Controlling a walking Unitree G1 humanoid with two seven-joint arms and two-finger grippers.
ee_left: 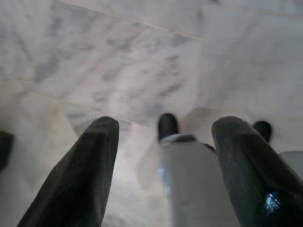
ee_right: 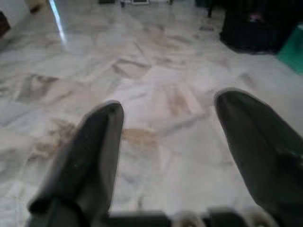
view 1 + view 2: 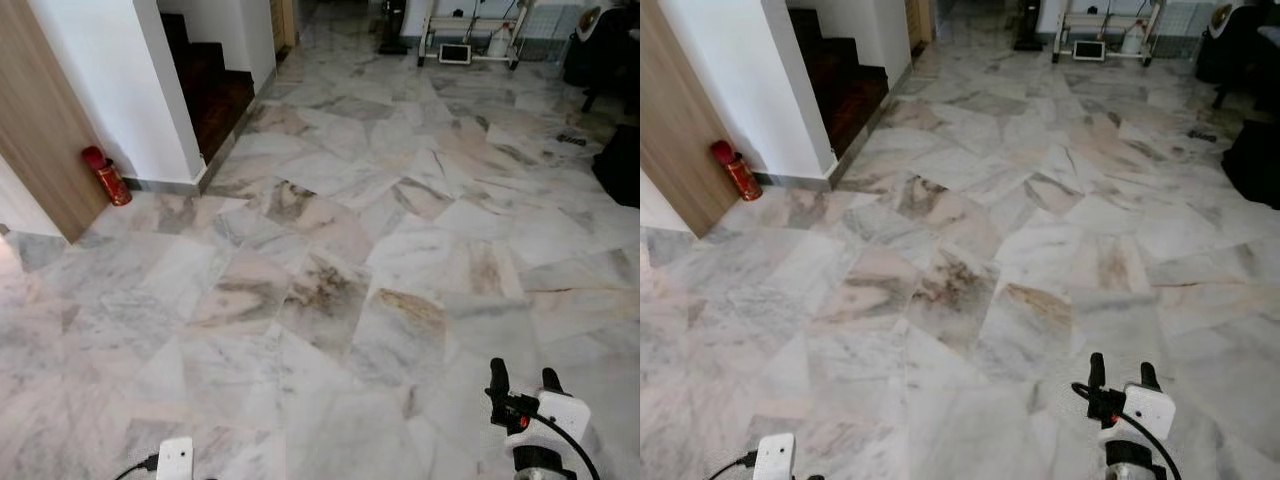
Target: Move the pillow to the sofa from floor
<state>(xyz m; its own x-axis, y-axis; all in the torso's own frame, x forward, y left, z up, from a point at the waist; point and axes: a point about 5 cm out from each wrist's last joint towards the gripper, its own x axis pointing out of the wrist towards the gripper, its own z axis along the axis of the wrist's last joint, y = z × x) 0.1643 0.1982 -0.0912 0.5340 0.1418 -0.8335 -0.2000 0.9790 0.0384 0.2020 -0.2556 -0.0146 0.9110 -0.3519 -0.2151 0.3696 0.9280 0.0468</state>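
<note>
My right gripper [image 3: 524,381] is held low in front of me with its two long black fingers [image 2: 90,156] spread apart and nothing between them. My left gripper [image 1: 165,165] hangs over the floor, its fingers likewise parted and empty; from my head I catch its white wrist housing [image 3: 175,458] at the bottom edge. Under both lies the pale grey-and-pink veined marble tile floor [image 3: 330,290], glossy and bare around me. Further off to my left a red cylindrical fire extinguisher [image 3: 107,176] stands against the white wall beside a brown wooden panel [image 3: 40,120], next to a dark wooden staircase [image 3: 215,85]. Far ahead sits a white metal rack [image 3: 470,35], with dark furniture [image 3: 615,50] to my right. I can make out neither pillow nor sofa, so I judge I must find them first. A pillow should be light, soft and yielding, best pinched deep at a corner or edge so it won't slip
</note>
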